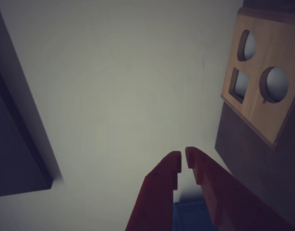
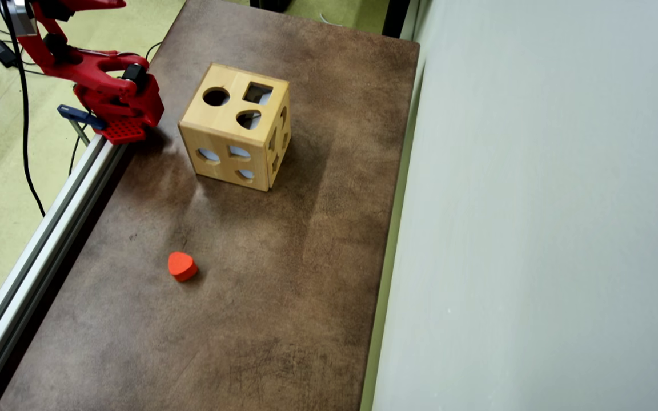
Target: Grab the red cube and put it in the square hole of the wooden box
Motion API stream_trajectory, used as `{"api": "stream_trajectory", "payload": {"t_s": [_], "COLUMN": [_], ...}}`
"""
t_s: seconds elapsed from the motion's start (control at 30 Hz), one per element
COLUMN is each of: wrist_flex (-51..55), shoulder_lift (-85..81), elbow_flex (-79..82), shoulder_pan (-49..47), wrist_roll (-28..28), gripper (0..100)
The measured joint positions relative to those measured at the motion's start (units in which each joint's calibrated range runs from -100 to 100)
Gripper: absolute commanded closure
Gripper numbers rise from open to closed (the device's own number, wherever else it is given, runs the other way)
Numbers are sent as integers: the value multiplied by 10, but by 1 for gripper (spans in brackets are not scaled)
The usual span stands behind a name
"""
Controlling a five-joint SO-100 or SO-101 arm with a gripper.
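Red block (image 2: 182, 266): small, rigid, prob. light; looks like a rounded triangle, not cubic.
Grip across flat sides; lies well apart from jaws, clenched empty.

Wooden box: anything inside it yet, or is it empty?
Through the holes of the wooden box only pale light shows; no block is visible inside, though most of the interior is hidden by its walls. The red block lies on the table, apart from the box.

Wooden shape-sorter box (image 2: 236, 135) — pale, smooth, satin finish. Red block (image 2: 182, 266) — matt. Table top (image 2: 283, 297) — brown, mottled, matt. Rail (image 2: 37, 251) — brushed metal. Gripper (image 1: 183, 163) — red plastic.
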Motion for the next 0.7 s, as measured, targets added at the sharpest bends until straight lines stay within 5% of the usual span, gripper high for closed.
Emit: {"api": "stream_trajectory", "payload": {"t_s": [0.7], "wrist_flex": [13], "shoulder_lift": [-2], "elbow_flex": [92], "shoulder_pan": [0], "wrist_roll": [0], "gripper": [97]}}
